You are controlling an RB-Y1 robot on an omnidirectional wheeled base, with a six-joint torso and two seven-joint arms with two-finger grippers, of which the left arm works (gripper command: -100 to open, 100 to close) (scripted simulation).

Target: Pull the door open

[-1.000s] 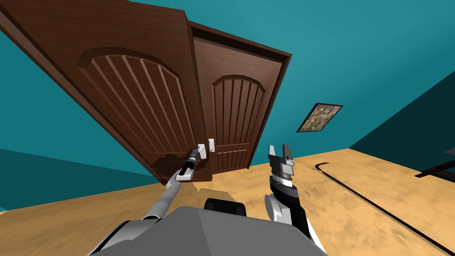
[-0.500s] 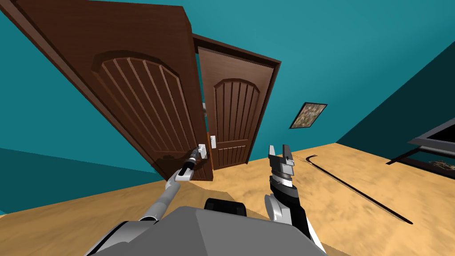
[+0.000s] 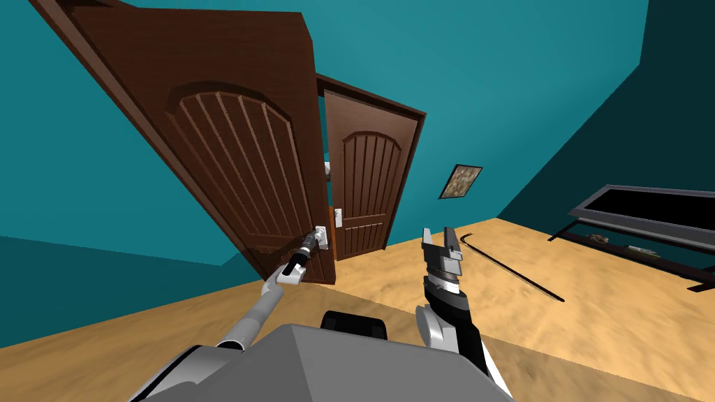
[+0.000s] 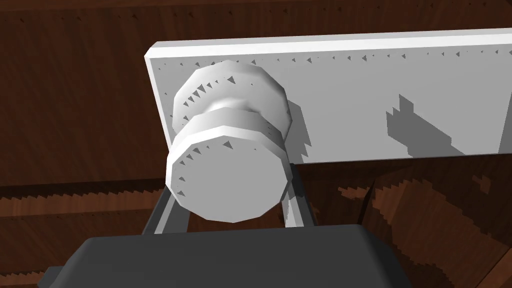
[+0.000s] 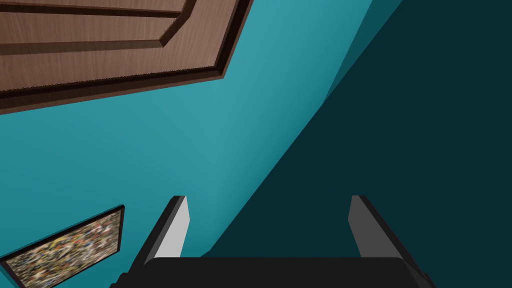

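The brown door [image 3: 230, 153] stands partly open in the upper left of the head view. The left claw [image 3: 312, 243] squeezes its round white knob [image 4: 227, 172] near the middle of the frame. The right claw [image 3: 440, 239], lower middle, has its fingers wide apart.

Teal walls [image 3: 531, 77] all round; the right-hand wall [image 3: 628, 132] lies in deep shadow. A small framed picture [image 3: 460, 181] hangs on the lit wall. A thin dark line [image 3: 517, 269] crosses the sandy floor [image 3: 593, 328], and a low dark stand [image 3: 649, 209] sits by the shadowed wall.
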